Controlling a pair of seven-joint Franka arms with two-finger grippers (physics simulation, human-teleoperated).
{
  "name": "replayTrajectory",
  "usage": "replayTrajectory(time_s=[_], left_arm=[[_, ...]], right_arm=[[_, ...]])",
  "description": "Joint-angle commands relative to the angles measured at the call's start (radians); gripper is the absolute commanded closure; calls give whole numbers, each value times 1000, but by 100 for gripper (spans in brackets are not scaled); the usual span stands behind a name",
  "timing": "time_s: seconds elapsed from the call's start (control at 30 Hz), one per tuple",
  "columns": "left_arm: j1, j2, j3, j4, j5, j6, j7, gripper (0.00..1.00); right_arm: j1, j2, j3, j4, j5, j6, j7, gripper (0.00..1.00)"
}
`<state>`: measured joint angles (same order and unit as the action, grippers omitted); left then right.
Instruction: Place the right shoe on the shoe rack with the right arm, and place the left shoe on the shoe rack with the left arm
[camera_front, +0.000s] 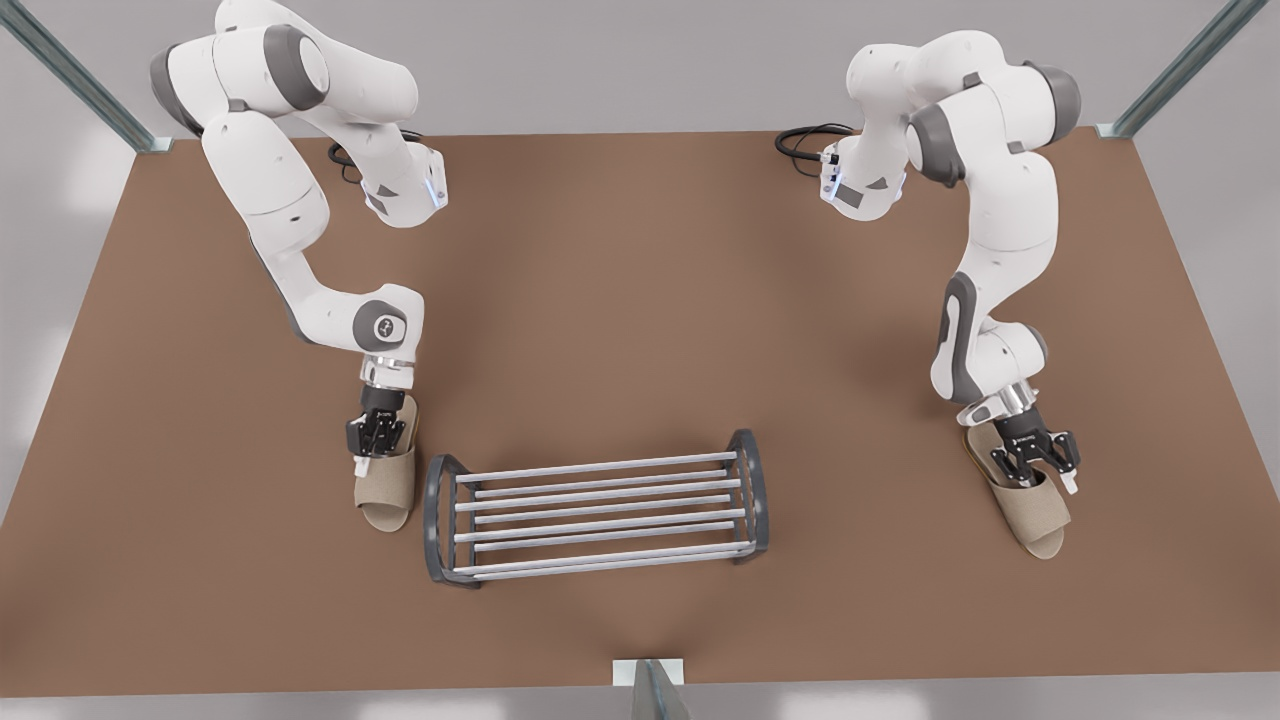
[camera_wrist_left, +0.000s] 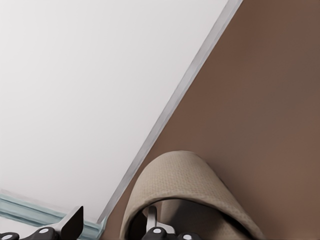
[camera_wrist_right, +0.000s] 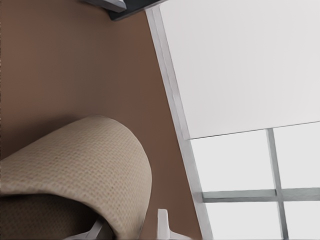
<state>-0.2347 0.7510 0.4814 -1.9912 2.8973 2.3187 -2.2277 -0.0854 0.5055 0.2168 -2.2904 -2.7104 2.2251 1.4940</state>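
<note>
The shoe rack (camera_front: 600, 467) stands near the table's front edge, and its corner (camera_wrist_right: 127, 9) shows in the right wrist view. The right shoe, a tan slipper (camera_front: 388, 495) (camera_wrist_right: 75, 155), lies flat just off the rack's end on the front view's left. My right gripper (camera_front: 375, 462) (camera_wrist_right: 130, 230) is open and straddles the side of its upper. The left shoe (camera_front: 1035, 515) (camera_wrist_left: 180, 180) lies far out on the front view's right. There my left gripper (camera_front: 1035, 478) (camera_wrist_left: 112, 222) is open, with one finger inside the upper and one finger (camera_wrist_left: 74, 220) outside.
The brown table (camera_front: 640, 300) is bare between the rack and the left shoe. A metal post (camera_front: 648, 690) rises at the middle of the front edge. Frame rails (camera_front: 1180, 70) stand at the back corners. The table edge (camera_wrist_left: 170, 110) runs close past the left shoe.
</note>
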Motion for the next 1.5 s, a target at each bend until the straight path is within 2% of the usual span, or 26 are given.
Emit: replayTrajectory(time_s=[0.0, 0.13, 0.27, 0.6, 0.67, 0.87, 1.0, 1.03, 1.17, 1.3, 1.47], left_arm=[[0, 2, 0, 3, 94, -2, 11, 38], [0, 10, -1, 3, 91, -4, 10, 49], [0, 17, -3, 3, 86, -7, 8, 52], [-1, -7, -1, 2, 91, 1, -12, 73], [-3, -36, 0, 0, 94, 24, -10, 74], [-54, -263, 2, -1, 85, 390, 108, 76], [-123, -367, 25, 44, 79, 652, 109, 77], [-149, -371, 46, 61, 77, 685, 109, 77], [-684, -329, 491, 95, 39, 729, 108, 77], [-1044, -248, 735, 84, -95, 788, 106, 77], [-1109, -225, 763, 80, -164, 792, 103, 77]], right_arm=[[1, 1, -1, 3, -2, 1, 12, 57], [13, -1, -4, 3, -2, 1, 14, 60], [13, -1, -4, 3, -2, 1, 17, 67], [13, -67, -4, 2, -2, 45, 5, 68], [13, -107, -4, 2, -2, 93, -1, 79], [10, -346, -4, 23, 14, 383, -14, 79], [0, -427, -2, 190, 15, 662, -14, 79], [0, -436, -2, 199, 17, 673, -14, 79], [13, -469, 7, 249, 44, 717, -17, 79], [0, -473, 3, 258, 43, 752, -32, 79], [-17, -470, -1, 256, 38, 754, -41, 79]])
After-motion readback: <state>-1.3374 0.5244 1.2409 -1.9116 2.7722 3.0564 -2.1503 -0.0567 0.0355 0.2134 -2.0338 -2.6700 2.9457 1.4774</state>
